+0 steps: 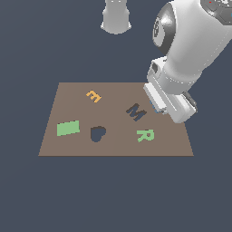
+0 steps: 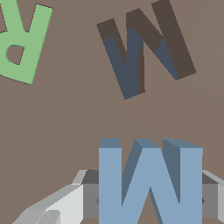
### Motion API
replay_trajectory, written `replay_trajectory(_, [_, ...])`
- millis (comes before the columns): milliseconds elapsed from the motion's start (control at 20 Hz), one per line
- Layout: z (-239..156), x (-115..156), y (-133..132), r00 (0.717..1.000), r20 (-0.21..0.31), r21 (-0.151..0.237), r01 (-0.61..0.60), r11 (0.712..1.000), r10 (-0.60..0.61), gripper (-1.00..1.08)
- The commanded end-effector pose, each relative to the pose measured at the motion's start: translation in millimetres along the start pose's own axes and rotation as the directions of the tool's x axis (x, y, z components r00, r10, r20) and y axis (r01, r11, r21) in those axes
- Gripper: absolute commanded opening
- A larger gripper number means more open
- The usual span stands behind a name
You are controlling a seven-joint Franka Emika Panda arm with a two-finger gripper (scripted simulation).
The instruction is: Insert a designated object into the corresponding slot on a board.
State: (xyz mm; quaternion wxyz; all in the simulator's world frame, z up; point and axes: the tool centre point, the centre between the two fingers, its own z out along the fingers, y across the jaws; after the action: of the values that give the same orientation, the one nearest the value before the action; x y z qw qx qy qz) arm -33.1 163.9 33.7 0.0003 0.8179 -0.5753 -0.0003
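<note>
Both fingers (image 2: 65, 205) of the tool (image 2: 148, 201) clamp the blue M (image 2: 148, 183).

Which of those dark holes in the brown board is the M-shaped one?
Start from the brown board. The M-shaped slot lies toward the exterior view's right, just above the green R. Unlike the rounded heart-shaped recess, it has zigzag strokes.
</note>
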Motion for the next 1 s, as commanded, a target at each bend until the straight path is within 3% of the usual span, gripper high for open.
replay_trajectory(0, [-1, 6, 1, 1.0, 0.0, 0.0, 0.021, 1.0, -0.021, -1.0])
replay_trajectory(400, [-3, 35, 7, 0.99, 0.0, 0.0, 0.139, 0.99, -0.139, -1.0])
replay_trajectory(950, [-6, 80, 8, 0.951, -0.001, 0.0, 0.309, 0.951, -0.309, -1.0])
